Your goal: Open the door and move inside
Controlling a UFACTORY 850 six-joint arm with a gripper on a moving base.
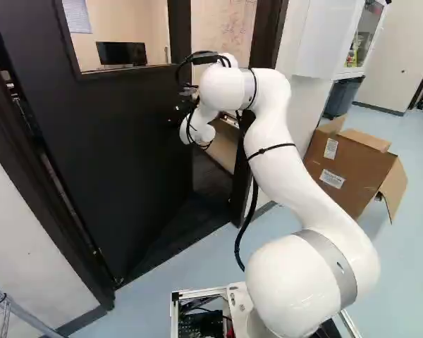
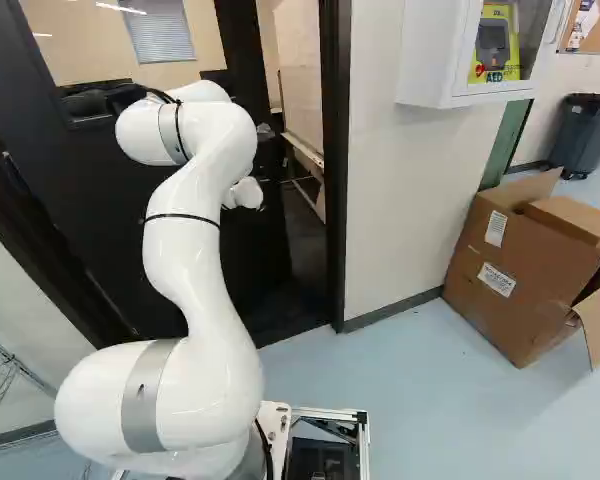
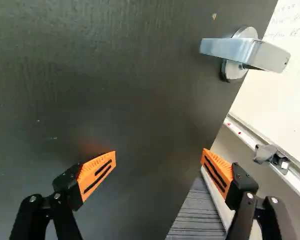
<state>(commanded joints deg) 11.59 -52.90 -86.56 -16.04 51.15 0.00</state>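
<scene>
The door (image 3: 115, 90) looks heavy and stiff; push its flat face near the handle (image 3: 245, 52). Fingers (image 3: 97, 172) spread wide.

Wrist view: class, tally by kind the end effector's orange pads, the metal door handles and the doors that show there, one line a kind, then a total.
Orange pads: 2
Metal door handle: 1
Dark door: 1
Total: 4

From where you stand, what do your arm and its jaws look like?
My arm is smooth, glossy white, with rounded joints, broad grey bands, thin black ties and a loose black cable. The jaws are black, with small silvery screws and ridged, wedge-shaped orange pads marked by dark slots.
</scene>
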